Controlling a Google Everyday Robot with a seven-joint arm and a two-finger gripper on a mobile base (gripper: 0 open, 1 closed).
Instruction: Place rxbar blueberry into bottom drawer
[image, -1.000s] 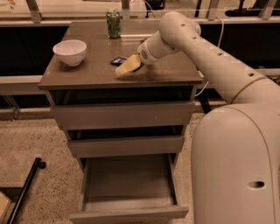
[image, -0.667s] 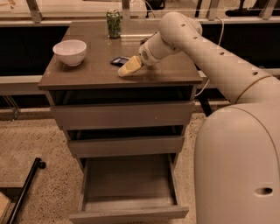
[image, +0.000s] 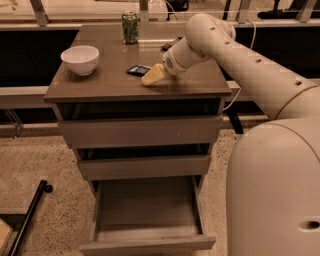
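Note:
The rxbar blueberry (image: 138, 70) is a small dark blue bar lying flat on the cabinet top (image: 110, 82), near the middle. My gripper (image: 151, 76) with pale yellowish fingers rests low over the top, just right of the bar and touching or nearly touching its right end. The bottom drawer (image: 147, 212) is pulled out wide, and its grey inside shows nothing in it. The two drawers above it are shut or only slightly ajar.
A white bowl (image: 80, 59) stands at the left of the cabinet top. A green can (image: 130, 27) stands at the back. A dark object (image: 171, 44) lies behind my wrist. My big white arm (image: 270, 150) fills the right. A black pole (image: 27, 217) lies on the floor at left.
The gripper has stayed by the bar's right end with only a slight shift. The bar, bowl and can have not moved.

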